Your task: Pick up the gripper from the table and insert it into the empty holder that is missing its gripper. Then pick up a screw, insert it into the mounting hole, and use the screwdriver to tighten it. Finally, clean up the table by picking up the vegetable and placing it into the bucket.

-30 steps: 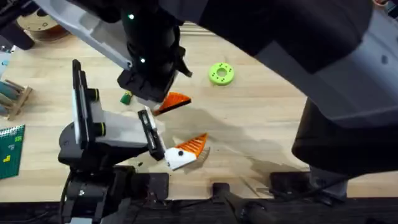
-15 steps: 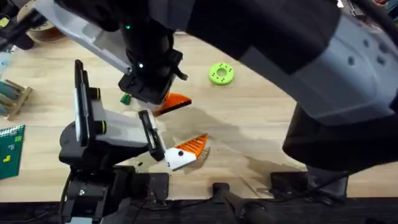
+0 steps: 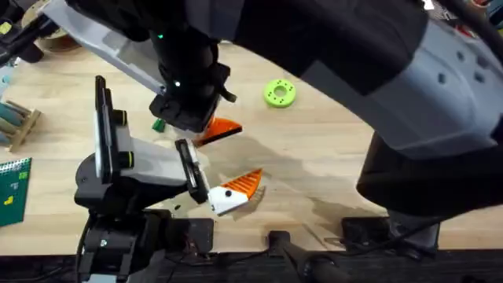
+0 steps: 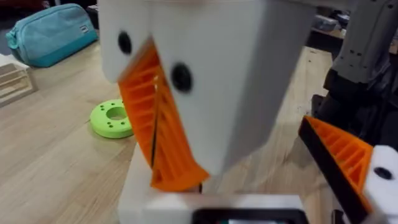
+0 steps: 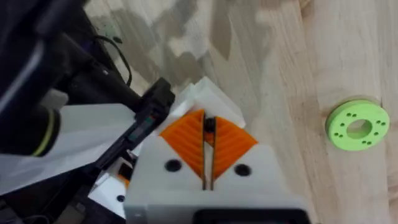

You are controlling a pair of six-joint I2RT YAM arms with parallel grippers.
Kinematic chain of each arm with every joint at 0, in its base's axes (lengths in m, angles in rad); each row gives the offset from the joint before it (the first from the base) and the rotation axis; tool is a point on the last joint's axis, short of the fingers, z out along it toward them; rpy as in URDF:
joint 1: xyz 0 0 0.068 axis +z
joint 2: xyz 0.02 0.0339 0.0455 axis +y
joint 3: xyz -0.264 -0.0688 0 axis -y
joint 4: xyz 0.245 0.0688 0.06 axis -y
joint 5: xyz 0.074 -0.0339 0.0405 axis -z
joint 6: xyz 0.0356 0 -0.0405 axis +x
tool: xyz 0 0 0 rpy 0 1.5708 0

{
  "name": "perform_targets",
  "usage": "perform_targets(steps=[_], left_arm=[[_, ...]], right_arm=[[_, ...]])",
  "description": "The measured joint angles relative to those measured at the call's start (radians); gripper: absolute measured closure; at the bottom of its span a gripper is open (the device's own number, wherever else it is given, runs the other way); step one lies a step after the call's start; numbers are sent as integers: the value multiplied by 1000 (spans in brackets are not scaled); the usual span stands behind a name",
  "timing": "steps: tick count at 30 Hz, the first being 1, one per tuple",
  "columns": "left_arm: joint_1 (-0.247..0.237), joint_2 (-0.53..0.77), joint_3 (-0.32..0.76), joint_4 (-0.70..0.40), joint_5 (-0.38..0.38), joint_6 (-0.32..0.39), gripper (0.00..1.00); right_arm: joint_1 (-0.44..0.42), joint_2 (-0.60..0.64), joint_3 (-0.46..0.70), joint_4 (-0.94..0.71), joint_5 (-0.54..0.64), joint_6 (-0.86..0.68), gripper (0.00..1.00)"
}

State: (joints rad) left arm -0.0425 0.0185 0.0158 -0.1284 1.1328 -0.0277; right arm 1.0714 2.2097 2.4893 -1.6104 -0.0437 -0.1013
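Note:
The left arm's white holder (image 3: 224, 202) lies low near the table's front, with an orange ribbed gripper piece (image 3: 247, 182) seated in it. My left gripper (image 4: 249, 193) is open, its orange pad (image 4: 342, 155) standing apart at one side. Close above the holder (image 5: 211, 93) hangs my right gripper (image 5: 208, 127), reaching across from the right. Its orange pads (image 3: 222, 130) are shut on a small dark piece at their tips that looks like a screw (image 5: 210, 124). The dark-green vegetable (image 3: 159, 124) lies just left of the right gripper. The screwdriver and bucket are out of view.
A lime-green disc (image 3: 279, 93) lies on the wood to the right of the grippers. A wooden rack (image 3: 16, 122) and a green board (image 3: 12, 189) sit at the left edge, and a brown spool (image 3: 47, 35) at the back left. The right arm's bulk covers the right side.
The right arm has shifted a little to the left over the last second, its gripper staying over the holder. The left arm has not moved.

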Motion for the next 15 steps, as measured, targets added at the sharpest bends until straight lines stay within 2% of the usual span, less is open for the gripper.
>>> perform_targets(steps=[5,6,10,15], left_arm=[[0,0,0,1,0,0,15],[0,0,0,1,0,1,15],[0,-2,0,2,-1,12,15],[0,-8,0,2,-3,21,15]], right_arm=[[0,0,0,0,5,-3,797],[-2,-1,0,0,20,-3,694],[-4,-8,0,0,29,-4,586],[-5,-24,0,2,24,-3,521]])
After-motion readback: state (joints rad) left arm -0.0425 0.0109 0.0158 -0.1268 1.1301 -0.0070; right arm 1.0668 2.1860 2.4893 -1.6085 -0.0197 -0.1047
